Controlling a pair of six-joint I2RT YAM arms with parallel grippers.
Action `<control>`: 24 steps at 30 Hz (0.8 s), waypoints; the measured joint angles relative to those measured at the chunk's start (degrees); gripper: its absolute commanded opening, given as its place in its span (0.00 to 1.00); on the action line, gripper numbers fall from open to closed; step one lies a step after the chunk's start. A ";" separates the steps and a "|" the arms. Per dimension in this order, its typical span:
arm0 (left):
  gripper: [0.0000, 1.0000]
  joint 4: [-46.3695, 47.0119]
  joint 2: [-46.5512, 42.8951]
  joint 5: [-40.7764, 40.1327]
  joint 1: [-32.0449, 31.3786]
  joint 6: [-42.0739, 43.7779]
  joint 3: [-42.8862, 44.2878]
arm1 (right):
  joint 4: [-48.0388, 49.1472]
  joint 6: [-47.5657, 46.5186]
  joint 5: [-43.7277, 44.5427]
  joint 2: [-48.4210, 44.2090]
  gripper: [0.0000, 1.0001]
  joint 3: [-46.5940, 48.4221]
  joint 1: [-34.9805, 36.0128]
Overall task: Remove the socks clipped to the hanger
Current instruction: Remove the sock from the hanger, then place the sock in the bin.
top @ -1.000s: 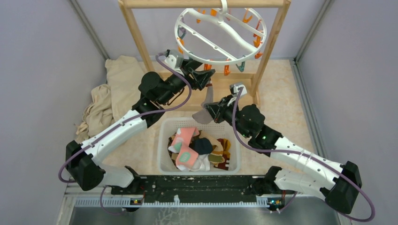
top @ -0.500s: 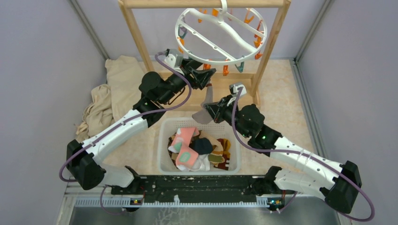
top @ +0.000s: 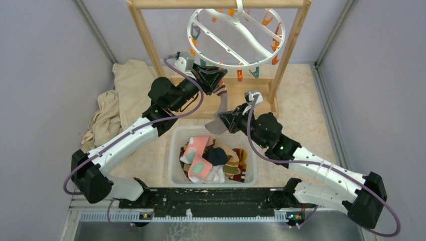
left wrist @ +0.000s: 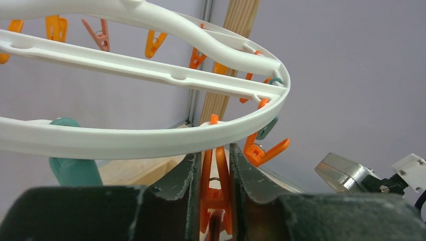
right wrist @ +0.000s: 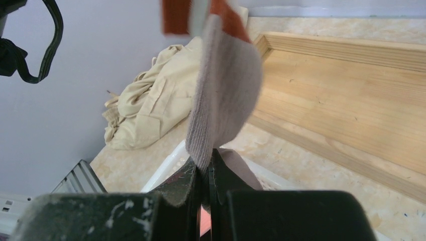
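Wooden frame [top: 146, 45] stands at the back of the beige, stone-look surface [top: 301, 100], with a white perforated basket [top: 175, 155] just in front of its base. Off to the left there's a crumpled pile of cream cloth [top: 125, 90] up against the grey wall [top: 45, 75].

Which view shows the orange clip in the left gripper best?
Left wrist: the orange clip hangs from the hanger, pinched between the left gripper's fingers, both sides visible. Top external mostly hides it under that gripper. Right wrist shows only the grey sock's orange-red and white striped cuff, not the clip.
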 measured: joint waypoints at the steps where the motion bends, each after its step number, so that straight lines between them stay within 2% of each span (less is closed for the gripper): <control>1: 0.08 0.07 0.00 0.00 0.00 -0.17 0.00 | -0.11 0.07 -0.04 0.00 0.00 -0.35 0.00; 2: 0.01 0.15 0.00 0.00 0.00 -0.28 0.00 | -0.22 0.09 -0.09 0.00 0.00 -0.61 0.00; 3: 0.00 0.17 0.00 0.00 0.00 -0.44 0.00 | -0.22 0.11 -0.09 0.00 0.00 -0.76 0.00; 10: 0.00 0.26 0.00 0.04 0.00 -0.61 0.00 | -0.37 0.44 -0.37 -0.02 0.00 -1.16 0.00; 14: 0.05 -0.44 -0.26 0.02 0.00 -0.63 0.00 | -0.83 0.52 -1.68 -0.04 0.00 -1.16 0.00; 20: 0.31 -6.47 -2.21 -0.15 0.00 -0.92 0.96 | -5.14 1.01 -5.42 -0.63 0.00 -1.42 0.00; 24: 0.44 -10.16 -5.22 -0.59 0.02 -1.29 0.66 | -6.54 1.90 -8.17 -1.68 0.00 -4.52 0.00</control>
